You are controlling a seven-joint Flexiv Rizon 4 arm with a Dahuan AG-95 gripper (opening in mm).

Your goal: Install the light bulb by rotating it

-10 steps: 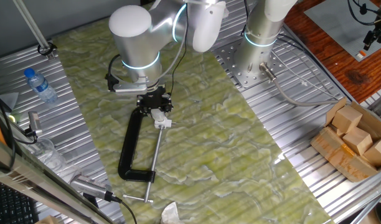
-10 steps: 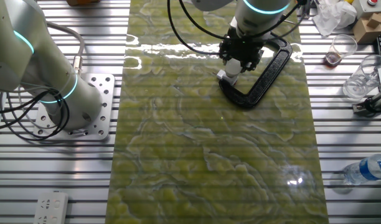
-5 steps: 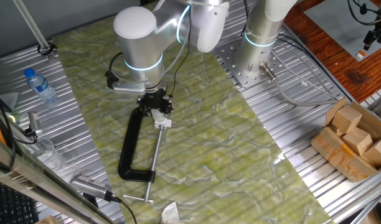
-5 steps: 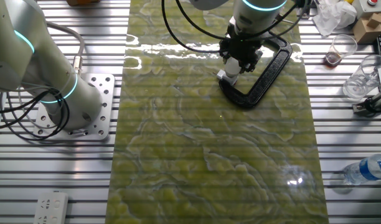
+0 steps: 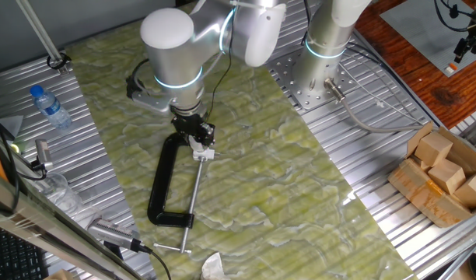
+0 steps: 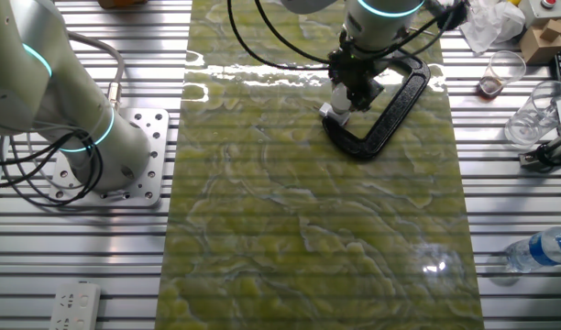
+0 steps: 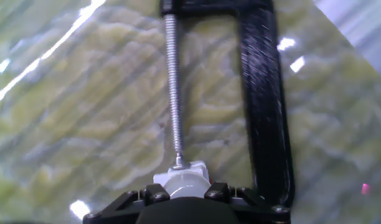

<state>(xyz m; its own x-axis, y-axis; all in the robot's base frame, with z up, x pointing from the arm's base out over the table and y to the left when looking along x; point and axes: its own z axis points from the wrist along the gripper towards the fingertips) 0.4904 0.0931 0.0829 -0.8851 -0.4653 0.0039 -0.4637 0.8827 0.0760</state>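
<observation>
The light bulb (image 7: 185, 185) is a pale rounded cap just ahead of my hand, sitting on a small white square socket block (image 5: 204, 154) held at the end of the clamp screw (image 7: 173, 87). My gripper (image 7: 184, 194) stands straight over it with its black fingers (image 7: 152, 194) closed against both sides of the bulb. The black C-clamp (image 5: 162, 183) lies flat on the green mat, and it also shows in the other fixed view (image 6: 400, 101). In one fixed view my gripper (image 5: 197, 138) (image 6: 346, 92) covers most of the bulb.
A second arm's base (image 5: 323, 62) stands at the mat's far edge. A water bottle (image 5: 50, 106) lies to the left, and a cardboard box of wooden blocks (image 5: 444, 175) sits at the right. Plastic cups (image 6: 505, 71) stand near the clamp.
My hand has turned about its own axis over the bulb, and the wrist's side bracket has swung round. The gripper stays in place on the bulb. The clamp has not moved.
</observation>
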